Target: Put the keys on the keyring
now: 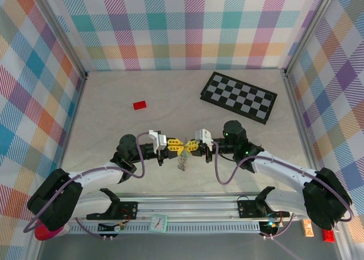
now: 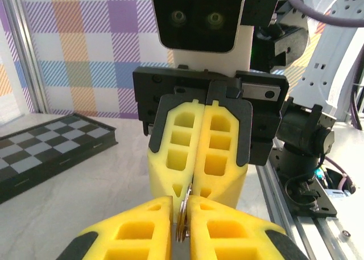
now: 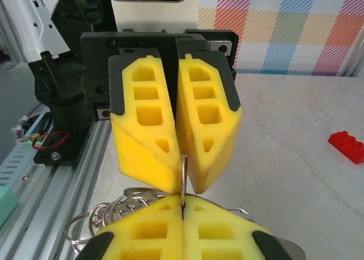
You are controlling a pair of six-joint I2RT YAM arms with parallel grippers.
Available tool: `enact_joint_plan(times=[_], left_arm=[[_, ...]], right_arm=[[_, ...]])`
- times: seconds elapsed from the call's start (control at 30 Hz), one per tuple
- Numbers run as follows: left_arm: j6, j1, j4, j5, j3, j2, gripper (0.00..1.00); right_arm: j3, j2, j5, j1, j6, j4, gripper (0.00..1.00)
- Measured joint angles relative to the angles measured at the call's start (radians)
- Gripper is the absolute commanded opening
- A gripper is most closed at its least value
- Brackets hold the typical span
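**Position.** The left claw and the right claw met tip to tip above the middle of the worktop, close to the arm bases. The right claw was closed, the left slightly open. The right claw's yellow pads were pressed onto a thin silvery loop of the keyring, which sat edge-on between both pairs. The rest of the keyring hung below the tips as a tangle of silvery loops. Whether it touched the surface could not be told. The keys were judged to be in that hanging cluster, which carried a greenish tint in the top view, but they were too small to tell apart.

**Step in hand (judged).** The ring was held by the right grip, with the left open around it, so that a key could be fed onto it. To do this well:
- Keep the pinch square on the loop, since a twisted grip is likely to let the thin wire slip out.
- Keep at least one claw closed, so the ring is never left unsupported.
- Make small moves only, because the opposing tips were almost touching.
- Let the hanging loops settle before regrasping.

**Surface and room.** The worktop was pale, marbled and matt. A checkerboard lay at far right and a flat red block at far left, both well apart from the claws. Plaid walls enclosed three sides. An aluminium rail along the near edge carried the arm bases.
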State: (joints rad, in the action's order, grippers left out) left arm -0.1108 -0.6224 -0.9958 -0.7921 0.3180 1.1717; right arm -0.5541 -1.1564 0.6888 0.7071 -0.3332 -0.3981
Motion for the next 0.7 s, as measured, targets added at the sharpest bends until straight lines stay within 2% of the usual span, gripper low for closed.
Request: enact_joint_plan(times=[0.27,0.57,0.6,0.63,0.67,0.7], left_arm=[[-0.166,0.0,0.359,0.024,0.077,-0.114,0.02],[-0.236,0.0,0.469,0.031,0.098,-0.125,0.0],[-0.239,0.0,0.472,0.031,0.098,-0.125,0.0],[-0.243,0.0,0.475,0.035,0.099,-0.125,0.0],[-0.246,0.0,0.481,0.04,0.102,-0.125,0.0],[-0.248,-0.001,0.497,0.049,0.106,-0.125,0.0]], right_arm=[[-0.043,0.0,-0.015,0.0,-0.056,0.113,0.0],[-0.071,-0.02,-0.015,0.01,-0.076,0.177,0.0],[-0.073,-0.023,-0.016,0.01,-0.076,0.18,0.06],[-0.075,-0.023,-0.021,0.01,-0.073,0.183,0.19],[-0.075,-0.023,-0.027,0.011,-0.072,0.183,0.26],[-0.075,-0.023,-0.035,0.013,-0.074,0.18,0.27]])
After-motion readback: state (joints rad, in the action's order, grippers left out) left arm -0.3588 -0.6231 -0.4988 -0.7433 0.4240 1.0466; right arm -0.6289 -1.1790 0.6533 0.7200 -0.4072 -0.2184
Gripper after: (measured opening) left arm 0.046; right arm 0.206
